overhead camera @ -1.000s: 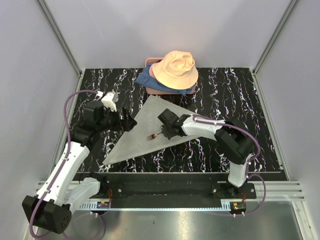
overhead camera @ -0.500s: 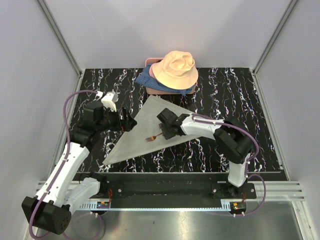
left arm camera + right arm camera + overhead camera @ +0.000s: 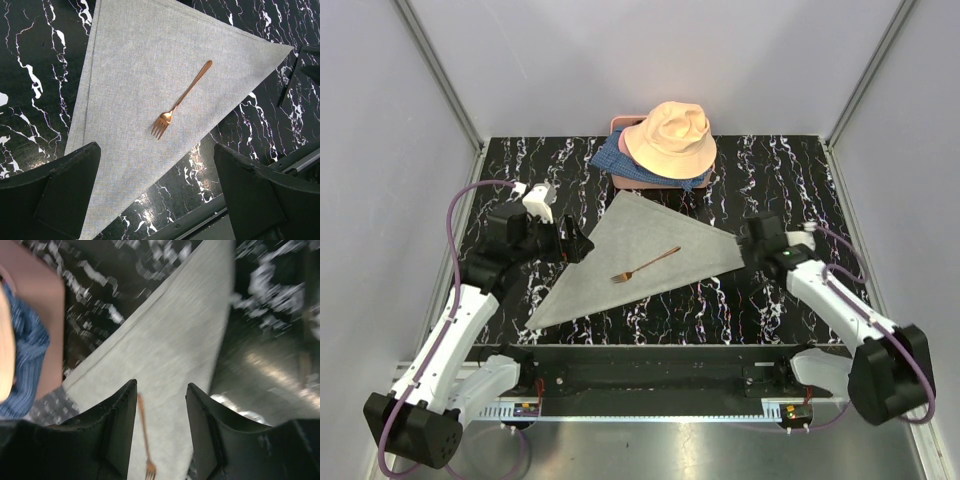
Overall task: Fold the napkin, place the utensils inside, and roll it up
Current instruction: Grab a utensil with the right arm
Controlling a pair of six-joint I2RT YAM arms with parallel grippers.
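The napkin [image 3: 630, 255] lies folded into a light-grey triangle on the black marble table [image 3: 790, 180]. One of the utensils, a copper fork [image 3: 646, 265], rests on it at a slant, tines toward the near left. Nothing touches the fork. My right gripper [image 3: 752, 243] hovers at the napkin's right corner, open and holding nothing. Its wrist view shows the napkin [image 3: 175, 340] and the fork [image 3: 142, 430] ahead of my right gripper [image 3: 161, 385]. My left gripper [image 3: 575, 245] hangs wide open over the napkin's left edge. The left wrist view looks down on the fork [image 3: 182, 100] and napkin [image 3: 135, 75] beyond my left gripper [image 3: 156, 146].
A peach bucket hat [image 3: 670, 138] sits on blue patterned fabric [image 3: 612, 160] at the table's back edge, just beyond the napkin's top corner. Grey walls enclose the table on three sides. The arms' base rail [image 3: 650, 375] runs along the near edge.
My right gripper opened and let go of the fork, which now lies on the napkin. The right arm then swung away to the napkin's right corner. The left arm stayed still.
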